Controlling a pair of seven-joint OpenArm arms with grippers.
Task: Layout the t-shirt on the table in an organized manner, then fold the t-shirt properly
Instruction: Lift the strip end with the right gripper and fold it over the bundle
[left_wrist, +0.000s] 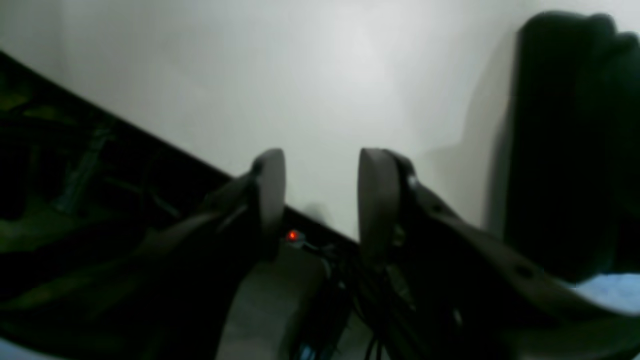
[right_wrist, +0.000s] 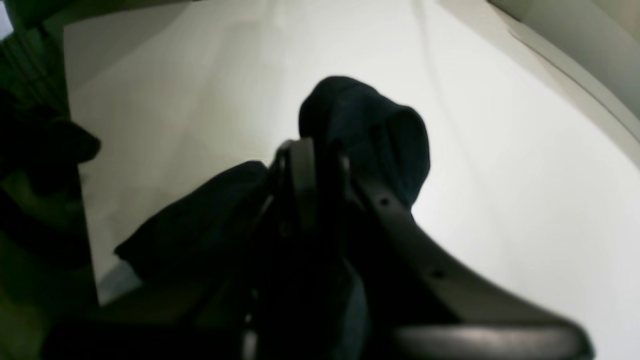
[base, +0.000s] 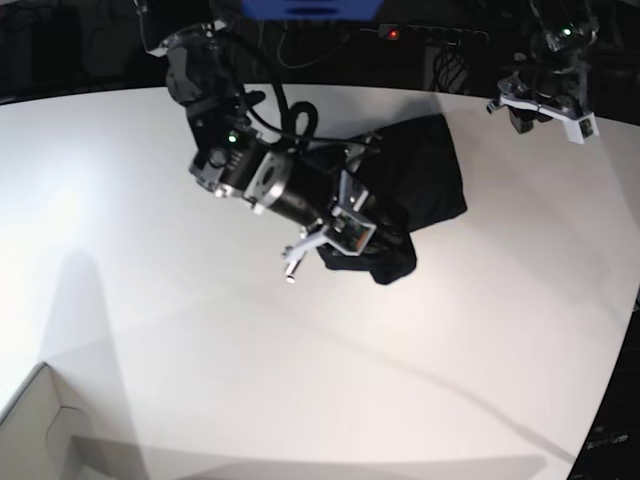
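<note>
T-shirt (base: 420, 185): bunched black heap near the table's (base: 150, 300) far edge, partly hidden behind the arm.
Right gripper (right_wrist: 320, 165): pinching the t-shirt.
Left gripper (left_wrist: 320, 195): spread, empty, blurred.

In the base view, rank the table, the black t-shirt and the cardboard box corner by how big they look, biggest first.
1. Table, which fills most of the view.
2. T-shirt, a bunched black heap partly hidden by the right arm.
3. Cardboard box corner, cut off by the picture's edge and nearer the camera, so its true size is unsure.
</note>
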